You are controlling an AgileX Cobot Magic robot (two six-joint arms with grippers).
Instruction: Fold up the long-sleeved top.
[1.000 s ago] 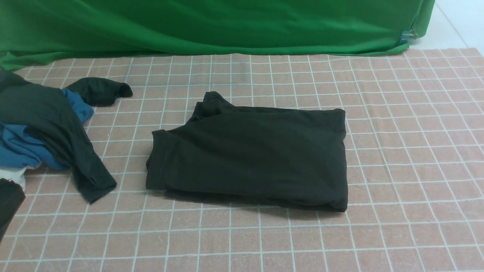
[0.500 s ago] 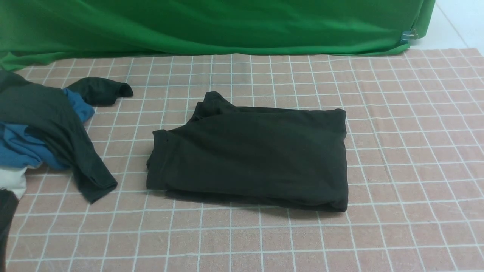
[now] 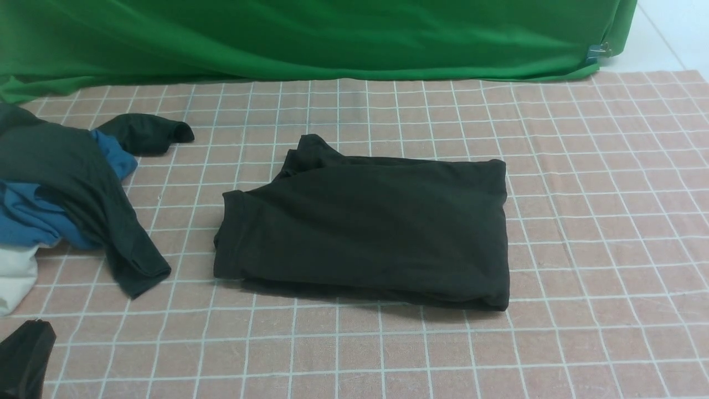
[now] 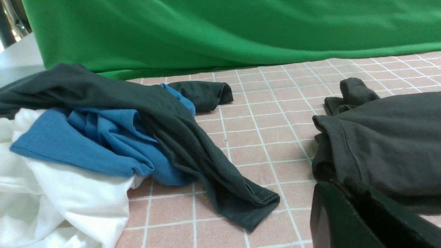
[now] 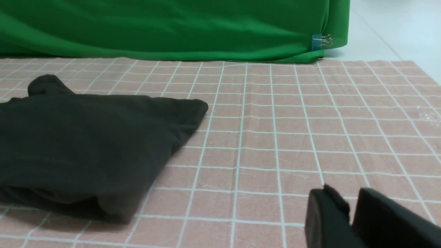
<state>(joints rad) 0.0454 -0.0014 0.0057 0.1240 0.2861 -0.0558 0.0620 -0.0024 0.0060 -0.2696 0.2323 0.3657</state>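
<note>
Green drape behind, the long-sleeved top (image 3: 365,227) lies folded mid-table, untouched — my left gripper (image 3: 22,360) has just pulled back near, jaws pressed together, the right gripper (image 5: 348,210) clear with jaws slightly parted — folding looks finished.

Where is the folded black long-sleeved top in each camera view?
Front view: folded black long-sleeved top at centre.
Left wrist view: at the right edge.
Right wrist view: at the left side.
Shared landmark: green backdrop cloth behind it.
</note>
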